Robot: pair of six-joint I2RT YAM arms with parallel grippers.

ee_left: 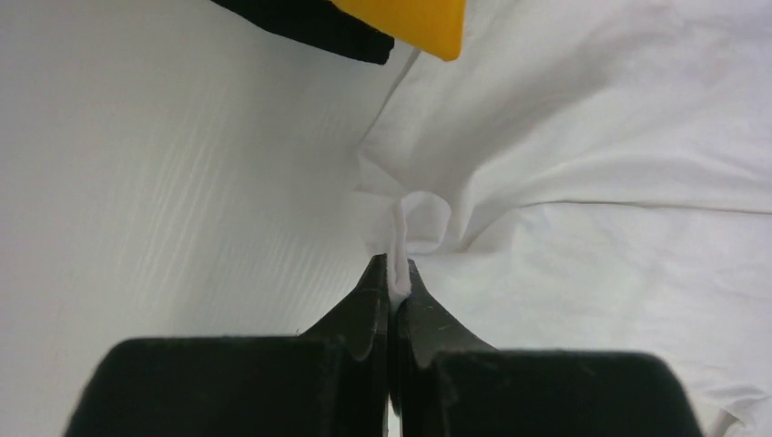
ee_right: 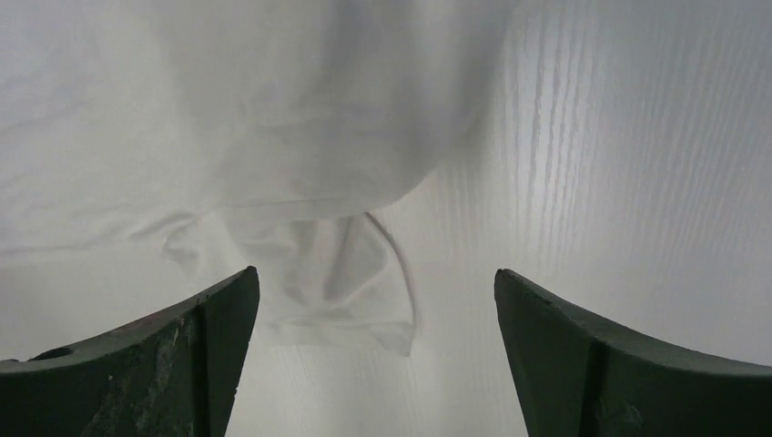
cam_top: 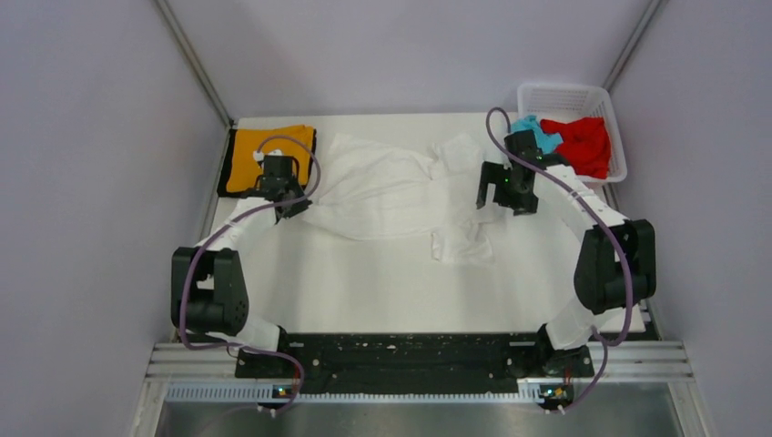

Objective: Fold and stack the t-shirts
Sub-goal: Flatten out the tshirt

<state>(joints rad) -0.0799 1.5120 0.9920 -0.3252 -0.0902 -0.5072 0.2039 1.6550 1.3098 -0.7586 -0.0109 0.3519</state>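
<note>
Left gripper: jaws pressed together, pinching a thin fold at the left edge of the white t-shirt. The cloth puckers toward the pinch.

Right gripper: jaws spread wide, holding nothing. It hangs over the shirt's right end. A loose flap, likely a sleeve, lies to the near side of the gap, with the table showing beside it.

White shirt is rumpled, long axis left to right across the far half of the table. One end is at each gripper, and a bunched piece trails toward the near side at the right.

Orange t-shirt lies folded at the far left corner, just beside the left pinch. Blue t-shirt and red t-shirt sit heaped in the basket, far right.

Judgement: the right arm is the nearer one to the free end. The move turns on moving toward the near side and down onto that flap, so both ends are held and the shirt can be drawn flat along its long axis
</note>
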